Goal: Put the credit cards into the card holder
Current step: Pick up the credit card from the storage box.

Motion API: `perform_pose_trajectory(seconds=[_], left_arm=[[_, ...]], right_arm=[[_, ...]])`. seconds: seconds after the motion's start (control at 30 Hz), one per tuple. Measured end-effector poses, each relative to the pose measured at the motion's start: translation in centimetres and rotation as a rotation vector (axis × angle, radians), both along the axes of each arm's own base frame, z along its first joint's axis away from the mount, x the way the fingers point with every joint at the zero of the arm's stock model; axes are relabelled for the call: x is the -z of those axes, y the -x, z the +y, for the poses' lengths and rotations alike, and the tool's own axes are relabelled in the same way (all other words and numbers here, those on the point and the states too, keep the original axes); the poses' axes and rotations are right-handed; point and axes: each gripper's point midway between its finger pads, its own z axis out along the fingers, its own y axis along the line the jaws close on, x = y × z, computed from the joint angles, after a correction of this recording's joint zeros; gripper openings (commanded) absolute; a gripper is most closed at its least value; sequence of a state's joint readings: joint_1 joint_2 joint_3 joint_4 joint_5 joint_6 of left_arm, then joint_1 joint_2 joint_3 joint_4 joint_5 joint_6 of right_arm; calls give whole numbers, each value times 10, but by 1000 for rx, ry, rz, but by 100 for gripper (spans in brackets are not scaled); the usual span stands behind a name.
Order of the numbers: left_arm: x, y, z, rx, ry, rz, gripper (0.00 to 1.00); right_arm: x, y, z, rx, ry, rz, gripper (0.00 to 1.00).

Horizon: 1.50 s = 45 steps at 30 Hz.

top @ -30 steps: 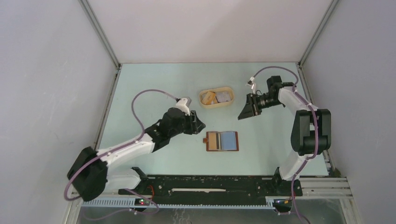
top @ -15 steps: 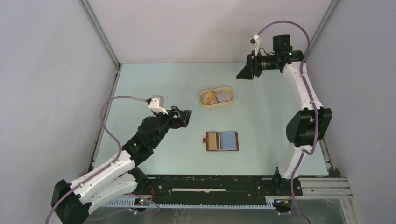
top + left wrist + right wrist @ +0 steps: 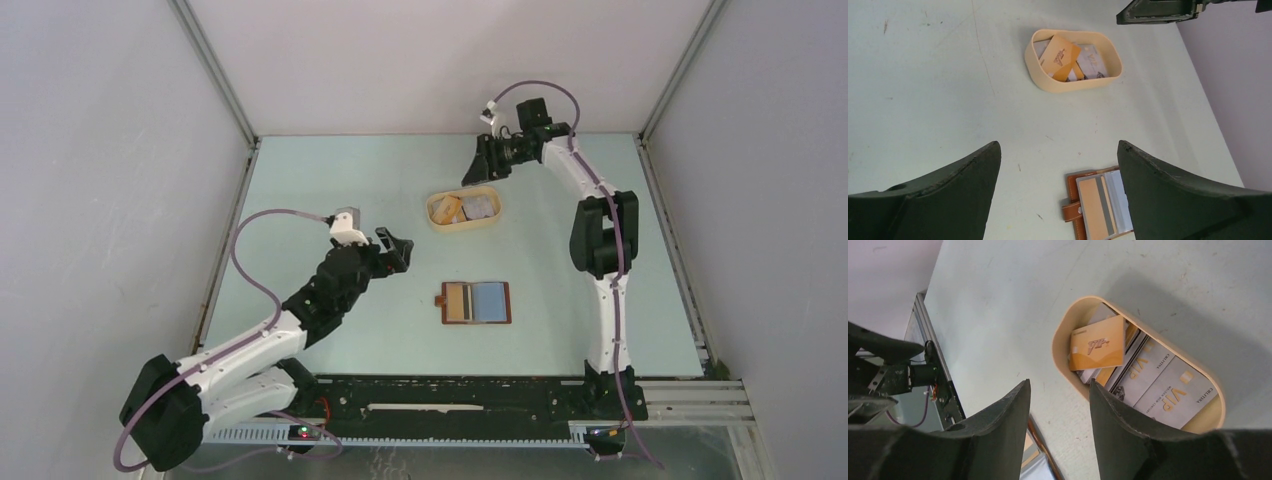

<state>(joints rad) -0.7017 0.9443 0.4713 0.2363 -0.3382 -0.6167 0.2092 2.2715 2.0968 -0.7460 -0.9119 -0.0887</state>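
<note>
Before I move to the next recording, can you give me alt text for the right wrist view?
A tan oval tray on a pale green table holds loose credit cards, with an orange card on top and greyish ones marked VIP beside it. The right gripper, open and empty, fills the foreground, apart from the tray.

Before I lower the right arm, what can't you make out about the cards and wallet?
1. Count of plastic cards in the tan oval tray: the orange card overlaps others in both wrist views.
2. The reddish-brown leather card holder: lower part cut by the left wrist view's bottom edge.
3. Whether it has free slots: too small in top view.
</note>
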Motion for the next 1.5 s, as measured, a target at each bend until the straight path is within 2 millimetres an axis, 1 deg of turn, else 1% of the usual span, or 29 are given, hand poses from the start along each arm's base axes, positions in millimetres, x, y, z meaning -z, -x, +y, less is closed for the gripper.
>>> perform_pose_trajectory(seconds=[0.07,0.13,0.3,0.43,0.57,0.67,0.77,0.93,1.17,1.37,1.5], left_arm=[[6,-1,-1,-3,-6,17,91],[12,-2,0,-8,-14,35,91],[26,-4,0,-11,-42,73,91],[30,-5,0,-12,-49,86,91],[29,-7,-1,-16,-43,88,91],[31,-8,0,-17,-47,94,91],[34,-8,0,-18,-52,102,91],[38,-9,-1,-10,-58,117,91],[33,-16,-7,-5,-55,119,91],[36,-15,-8,7,-60,133,91],[38,-15,-8,8,-63,138,91]], right_arm=[[15,-3,3,16,11,41,57],[25,-3,3,32,22,73,58],[36,-7,6,70,34,116,59],[49,-11,8,107,47,151,59],[68,-17,9,151,63,201,59],[82,-18,10,172,68,240,58],[89,-18,13,183,64,268,58],[90,-16,20,183,40,297,57],[90,-10,30,171,0,336,56],[96,-8,31,174,-7,368,55],[95,-6,34,166,-25,381,55]])
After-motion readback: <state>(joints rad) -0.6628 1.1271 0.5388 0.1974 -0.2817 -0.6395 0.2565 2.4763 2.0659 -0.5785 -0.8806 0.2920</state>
